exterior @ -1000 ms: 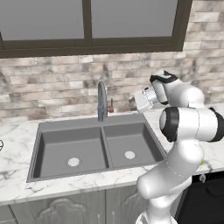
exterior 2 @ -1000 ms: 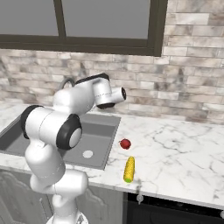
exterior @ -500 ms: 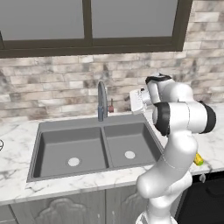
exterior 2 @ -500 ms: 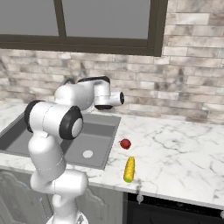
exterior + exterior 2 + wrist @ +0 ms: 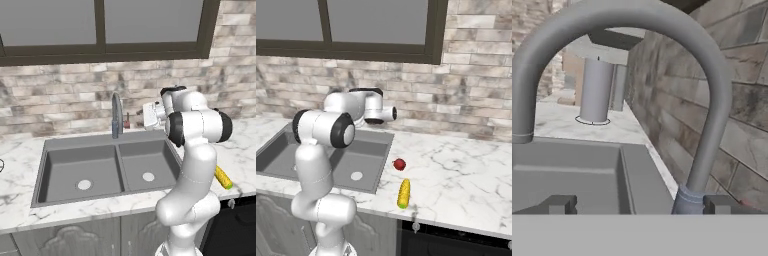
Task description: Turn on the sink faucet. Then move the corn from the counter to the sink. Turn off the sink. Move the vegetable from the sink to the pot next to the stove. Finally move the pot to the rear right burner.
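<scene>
Faucet (image 5: pixel 117 114) is one slim grey gooseneck spout standing at the back rim of the dark grey sink (image 5: pixel 105 167), which has two basins, each with one pale round drain. One yellow corn cob (image 5: pixel 403 193) with a greenish end lies on the white marble table (image 5: pixel 456 175) right of the sink, near one small red object (image 5: pixel 399 164). The hand view alone shows the gripper empty, jaws wide, close to the spout's base, plus a grey cylinder (image 5: pixel 596 90) beyond.
</scene>
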